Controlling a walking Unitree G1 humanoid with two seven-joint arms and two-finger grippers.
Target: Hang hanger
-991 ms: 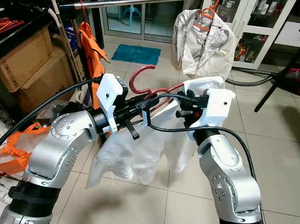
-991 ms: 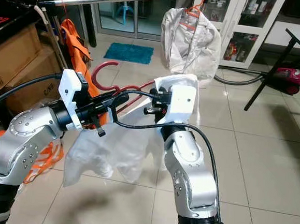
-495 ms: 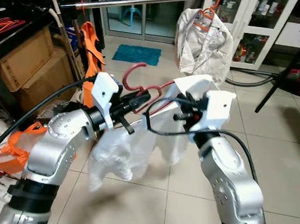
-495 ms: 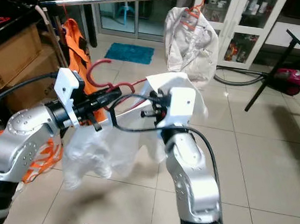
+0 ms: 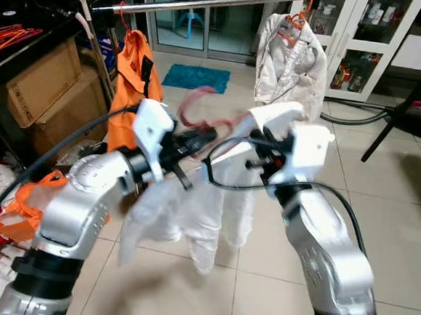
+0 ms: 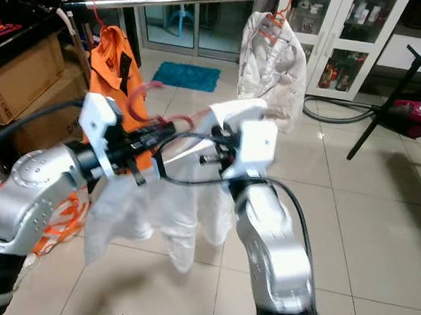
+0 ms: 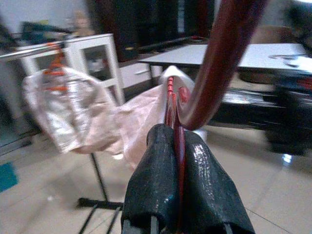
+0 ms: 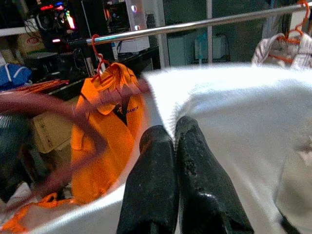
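Between the two grippers, the red hanger (image 5: 200, 105) carries a white garment (image 5: 199, 215). The left gripper (image 7: 178, 146) pinches its neck; the right gripper (image 8: 174, 141) pinches cloth at the shoulder, keeping it level below the rail (image 5: 208, 0) ahead.

Room's evenly lit and fairly bright, with soft shadows on the floor tiles (image 5: 403, 216) under the arms. Head views are motion-smeared, worst on the red hanger (image 5: 200, 102) hook and the white garment (image 5: 191, 214). Wrist views are soft too: background streaked, nearby black fingers (image 7: 204, 190) shiny with glare.
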